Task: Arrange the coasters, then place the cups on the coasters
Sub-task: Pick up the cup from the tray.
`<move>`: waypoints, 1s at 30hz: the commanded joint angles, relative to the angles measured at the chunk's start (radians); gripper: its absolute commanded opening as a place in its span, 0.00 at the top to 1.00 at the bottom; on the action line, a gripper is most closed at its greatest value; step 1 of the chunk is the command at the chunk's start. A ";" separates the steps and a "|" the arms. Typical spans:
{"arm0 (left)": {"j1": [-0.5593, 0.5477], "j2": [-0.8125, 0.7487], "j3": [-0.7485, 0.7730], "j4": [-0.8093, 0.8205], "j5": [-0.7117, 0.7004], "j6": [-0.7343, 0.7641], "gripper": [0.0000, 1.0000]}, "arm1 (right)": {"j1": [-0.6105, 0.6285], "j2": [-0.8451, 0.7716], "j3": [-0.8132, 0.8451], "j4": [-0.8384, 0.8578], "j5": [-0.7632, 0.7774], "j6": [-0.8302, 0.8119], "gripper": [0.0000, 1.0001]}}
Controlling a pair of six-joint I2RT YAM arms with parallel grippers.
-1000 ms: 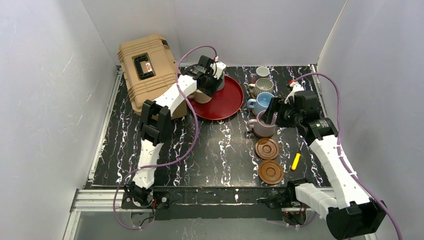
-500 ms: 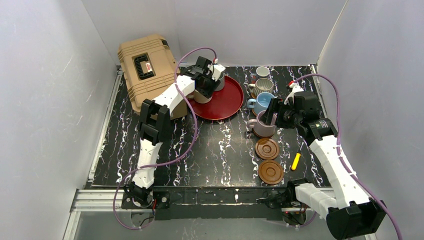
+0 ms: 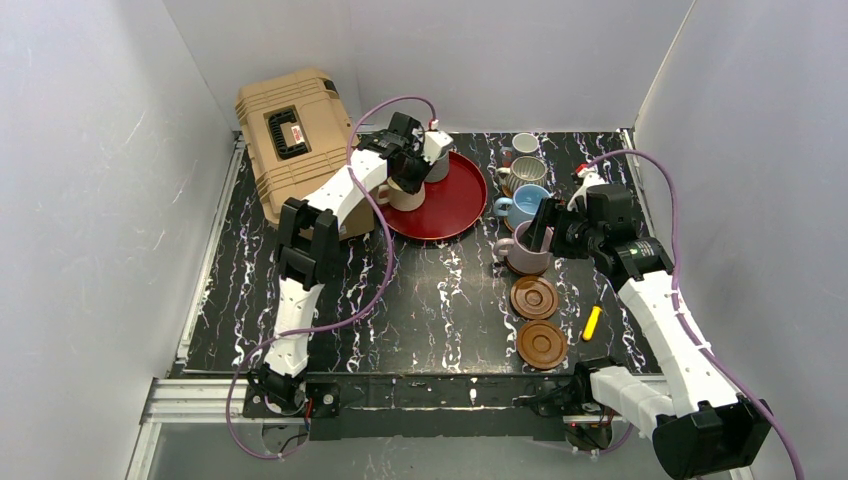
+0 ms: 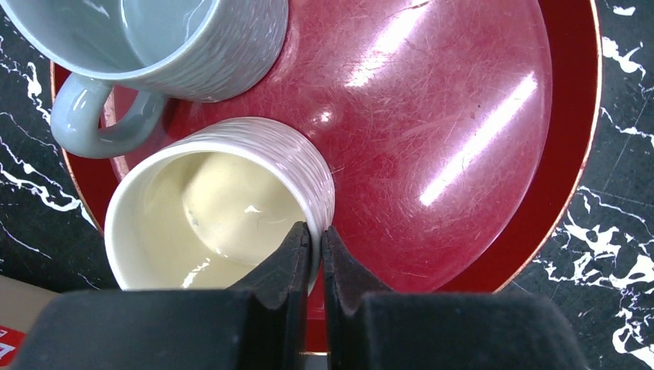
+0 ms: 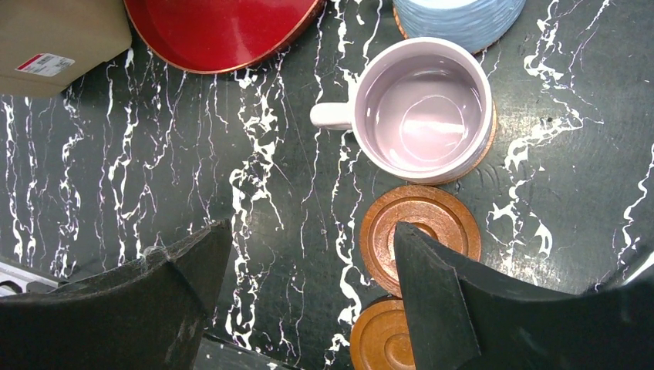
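Black marbled surface [image 3: 440, 290], white walls [image 3: 500, 60].
Six cups [image 3: 528, 250], two bare coasters [image 3: 533, 297] (more under cups), one tray [image 3: 465, 205]; left gripper [image 4: 315, 247] clamped on cream cup [image 4: 193, 216], right gripper [image 5: 308, 231] apart.

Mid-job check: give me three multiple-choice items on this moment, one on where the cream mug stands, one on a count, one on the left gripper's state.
1. Where does the cream mug stand?
A) on the red tray
B) on a wooden coaster
C) on the tan case

2. How many wooden coasters lie bare?
A) one
B) two
C) four

3. The left gripper is:
A) wide open
B) shut on the cream mug's rim
C) shut on a handle

Answers:
1 A, the tray's red floor shows beside the mug.
2 B, two lie bare on the near side of the lilac mug.
3 B, one finger sits inside the rim and one outside.
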 commanded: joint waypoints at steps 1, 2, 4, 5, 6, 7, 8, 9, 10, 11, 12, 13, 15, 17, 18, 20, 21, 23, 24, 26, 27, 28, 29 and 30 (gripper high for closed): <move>-0.005 -0.086 -0.040 -0.020 0.070 0.029 1.00 | -0.004 -0.007 -0.007 0.049 -0.012 0.010 0.15; -0.007 -0.106 -0.057 -0.002 0.068 0.029 1.00 | -0.005 -0.009 -0.007 0.050 -0.012 0.012 0.15; -0.015 -0.155 -0.097 0.041 0.054 0.029 1.00 | -0.004 -0.009 -0.005 0.051 -0.012 0.015 0.15; -0.019 -0.178 -0.115 0.060 0.043 0.029 1.00 | -0.005 -0.010 -0.004 0.052 -0.011 0.016 0.15; -0.024 -0.202 -0.127 0.075 0.035 0.029 1.00 | -0.005 -0.011 -0.004 0.051 -0.009 0.017 0.15; -0.029 -0.223 -0.137 0.089 0.028 0.029 1.00 | -0.005 -0.013 -0.002 0.050 -0.008 0.018 0.15; -0.032 -0.255 -0.147 0.101 0.027 0.028 1.00 | -0.005 -0.013 0.002 0.049 -0.008 0.019 0.15; -0.036 -0.278 -0.157 0.111 0.027 0.025 1.00 | -0.004 -0.016 0.002 0.049 -0.006 0.021 0.15; -0.040 -0.300 -0.173 0.122 0.030 0.020 1.00 | -0.004 -0.017 0.004 0.049 -0.006 0.023 0.15; -0.043 -0.327 -0.187 0.132 0.034 0.014 1.00 | -0.005 -0.018 0.005 0.049 -0.006 0.027 0.15; -0.047 -0.352 -0.205 0.144 0.038 0.008 1.00 | -0.004 -0.019 0.007 0.049 -0.006 0.030 0.15; -0.050 -0.376 -0.225 0.157 0.041 0.002 1.00 | -0.004 -0.019 0.005 0.049 -0.006 0.032 0.15; -0.058 -0.424 -0.259 0.176 0.048 -0.008 1.00 | -0.004 -0.017 0.003 0.048 -0.009 0.037 0.15; -0.068 -0.464 -0.284 0.177 0.056 -0.017 1.00 | -0.004 -0.013 0.002 0.048 -0.015 0.044 0.15; -0.077 -0.487 -0.299 0.174 0.061 -0.022 1.00 | -0.004 -0.012 0.002 0.048 -0.018 0.045 0.15; -0.096 -0.533 -0.331 0.166 0.069 -0.032 1.00 | -0.004 -0.004 0.003 0.047 -0.025 0.051 0.15; -0.108 -0.561 -0.352 0.158 0.072 -0.039 1.00 | -0.004 0.002 0.002 0.045 -0.029 0.053 0.15; -0.137 -0.617 -0.406 0.152 0.079 -0.054 1.00 | -0.004 0.019 0.002 0.036 -0.041 0.057 0.14; -0.153 -0.646 -0.439 0.151 0.078 -0.059 1.00 | -0.004 0.025 0.001 0.035 -0.054 0.061 0.13; -0.188 -0.707 -0.514 0.150 0.069 -0.068 1.00 | -0.004 0.037 -0.003 0.039 -0.082 0.067 0.12; -0.204 -0.735 -0.553 0.151 0.065 -0.072 1.00 | -0.004 0.041 -0.005 0.042 -0.095 0.072 0.12; -0.220 -0.764 -0.591 0.152 0.066 -0.081 1.00 | -0.004 0.045 -0.007 0.044 -0.106 0.075 0.12; -0.236 -0.792 -0.628 0.157 0.069 -0.092 1.00 | -0.004 0.051 -0.007 0.045 -0.117 0.077 0.11; -0.253 -0.817 -0.668 0.166 0.071 -0.102 1.00 | -0.004 0.057 -0.005 0.045 -0.129 0.078 0.11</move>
